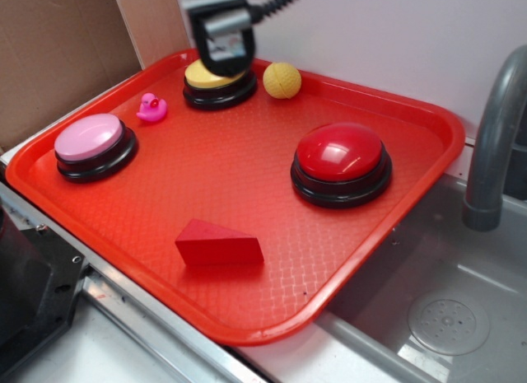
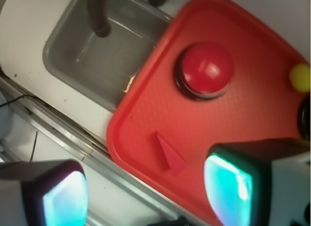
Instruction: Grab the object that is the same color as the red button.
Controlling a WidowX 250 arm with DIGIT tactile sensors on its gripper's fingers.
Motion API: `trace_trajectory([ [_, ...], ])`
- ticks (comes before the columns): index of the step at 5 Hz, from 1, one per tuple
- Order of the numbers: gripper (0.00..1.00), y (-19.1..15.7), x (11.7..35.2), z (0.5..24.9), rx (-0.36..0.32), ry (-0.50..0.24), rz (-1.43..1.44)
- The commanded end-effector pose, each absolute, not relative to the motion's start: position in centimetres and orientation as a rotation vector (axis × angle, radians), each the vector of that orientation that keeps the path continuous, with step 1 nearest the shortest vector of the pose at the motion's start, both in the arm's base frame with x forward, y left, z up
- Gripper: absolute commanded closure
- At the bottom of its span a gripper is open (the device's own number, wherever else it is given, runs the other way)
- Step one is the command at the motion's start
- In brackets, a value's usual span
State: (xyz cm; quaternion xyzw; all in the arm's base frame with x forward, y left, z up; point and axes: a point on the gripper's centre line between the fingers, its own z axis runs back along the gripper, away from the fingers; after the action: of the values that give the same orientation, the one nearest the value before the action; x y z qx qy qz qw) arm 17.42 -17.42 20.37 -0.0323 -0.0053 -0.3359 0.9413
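Note:
The object, a small matte red wedge block (image 1: 218,245), lies near the front edge of the red tray (image 1: 239,173). From the wrist it shows as a thin red triangle (image 2: 170,155) on the tray (image 2: 252,114). The red button (image 1: 340,152), a glossy dome on a black base, sits at the tray's right; the wrist view has it higher up (image 2: 208,69). My gripper (image 1: 224,58) hangs at the far back of the tray over the yellow button, well away from the wedge. It is open (image 2: 148,194), its fingers (image 2: 228,187) wide apart with nothing between them.
A yellow button (image 1: 216,80), a yellow ball (image 1: 282,80), a pink duck (image 1: 151,109) and a pink button (image 1: 90,140) share the tray. A steel sink (image 1: 445,317) with a grey faucet (image 1: 494,136) lies to the right. Cardboard (image 1: 58,45) stands at the back left.

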Motion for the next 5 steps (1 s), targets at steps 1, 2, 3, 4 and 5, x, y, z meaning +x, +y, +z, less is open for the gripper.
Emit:
trace_trajectory([
  [1, 0.0, -21.5, 14.9, 20.2, -0.147, -0.032, -0.948],
  [2, 0.0, -20.3, 15.2, 18.0, -0.134, 0.026, -1.107],
  [3, 0.0, -17.7, 16.1, 14.5, -0.064, 0.108, -1.274],
  [4, 0.0, -16.0, 16.1, 12.7, -0.02, 0.119, -1.378],
  [5, 0.0, -13.8, 15.0, 11.0, -0.007, 0.15, -1.46],
])
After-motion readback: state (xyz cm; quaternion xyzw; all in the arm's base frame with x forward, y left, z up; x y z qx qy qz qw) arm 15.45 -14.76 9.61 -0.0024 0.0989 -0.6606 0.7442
